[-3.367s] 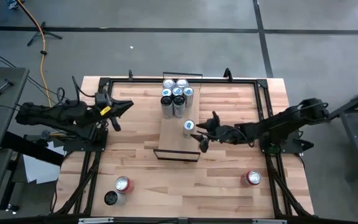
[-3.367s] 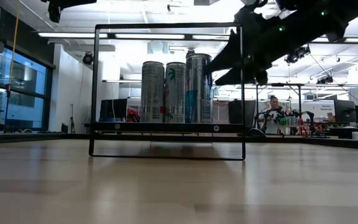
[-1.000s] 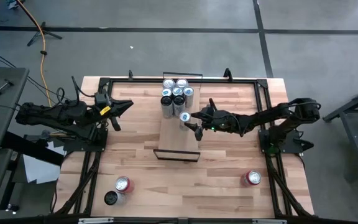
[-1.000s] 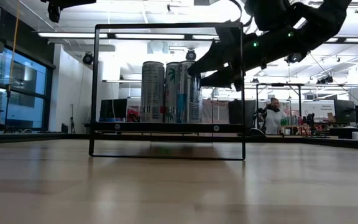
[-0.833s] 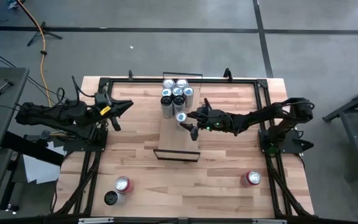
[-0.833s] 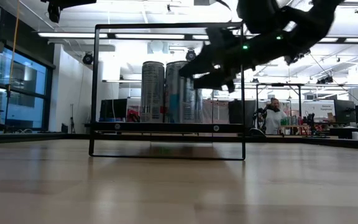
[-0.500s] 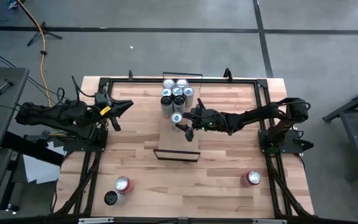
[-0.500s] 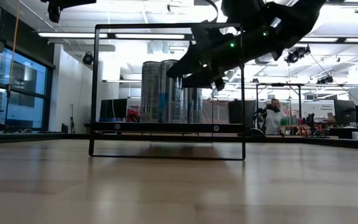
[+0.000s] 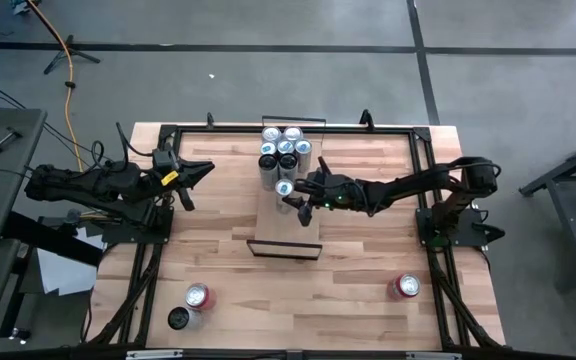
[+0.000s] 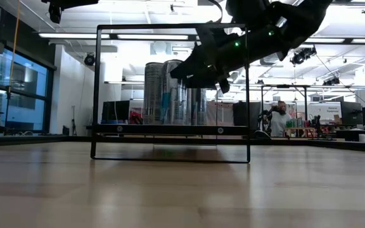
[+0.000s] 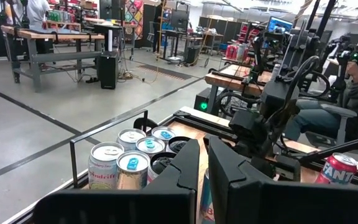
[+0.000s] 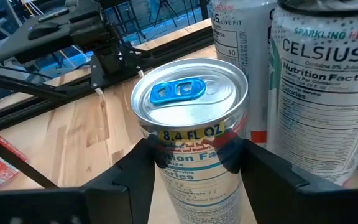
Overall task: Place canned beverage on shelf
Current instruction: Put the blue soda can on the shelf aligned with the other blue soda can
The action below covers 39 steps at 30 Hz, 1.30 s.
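A small silver can (image 9: pixel 284 189) with a blue tab (image 12: pixel 179 90) stands upright on the light-wood shelf (image 9: pixel 288 226). It is just in front of a cluster of several tall cans (image 9: pixel 284 150) at the shelf's far end. My right gripper (image 9: pixel 289 196) reaches in from the table's right and is shut on the small can. The shelf's black frame (image 10: pixel 170 129) stands at its near end. My left gripper (image 9: pixel 196 172) hovers shut over the table's left edge, away from the cans. My right gripper pinches the small can's side wall (image 12: pixel 166 155) between its two fingers (image 12: pixel 132 171), a little below the rim. The fingers come from the table's right, slanting slightly down. The can stays upright, and in the low view its base seems to rest on the shelf.
A red can (image 9: pixel 404 287) stands near the front right. A red can (image 9: pixel 198 296) and a dark can (image 9: pixel 178 318) stand near the front left. Black rails (image 9: pixel 423 160) border the tabletop. The tall cans (image 12: pixel 328 81) stand close beside the held can.
My right gripper has moved toward the table's left along the shelf, and the small can has gone with it, upright, closer to the tall cans. In the last half second the gripper has moved only a little and its fingers have drawn in on the can.
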Available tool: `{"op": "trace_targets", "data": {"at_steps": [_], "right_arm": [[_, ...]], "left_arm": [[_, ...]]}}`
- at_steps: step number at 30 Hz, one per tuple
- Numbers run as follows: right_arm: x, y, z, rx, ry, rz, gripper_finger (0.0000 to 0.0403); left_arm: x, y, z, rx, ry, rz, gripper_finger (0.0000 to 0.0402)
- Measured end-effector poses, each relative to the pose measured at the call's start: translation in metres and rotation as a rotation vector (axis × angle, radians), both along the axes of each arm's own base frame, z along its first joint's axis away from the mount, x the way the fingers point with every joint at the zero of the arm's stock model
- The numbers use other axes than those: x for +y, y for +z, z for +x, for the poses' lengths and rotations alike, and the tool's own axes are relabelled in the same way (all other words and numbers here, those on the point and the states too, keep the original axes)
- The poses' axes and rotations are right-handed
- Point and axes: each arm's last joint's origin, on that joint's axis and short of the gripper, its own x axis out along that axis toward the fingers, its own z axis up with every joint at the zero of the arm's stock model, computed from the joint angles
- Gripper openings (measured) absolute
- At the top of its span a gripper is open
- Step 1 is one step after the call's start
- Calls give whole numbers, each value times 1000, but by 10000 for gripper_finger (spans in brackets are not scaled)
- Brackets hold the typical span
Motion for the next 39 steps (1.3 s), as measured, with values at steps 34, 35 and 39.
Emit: {"op": "trace_targets", "data": {"at_steps": [34, 35, 39], "right_arm": [[-42, 29, -141, -3, -365, -68, 189], [-47, 30, -138, -13, -366, -75, 189], [-67, 26, -123, 11, -319, -76, 190]], "left_arm": [[1, -3, -1, 31, 45, 1, 0], [1, -3, -1, 30, 45, 0, 0], [1, -3, -1, 30, 46, -1, 0]]}}
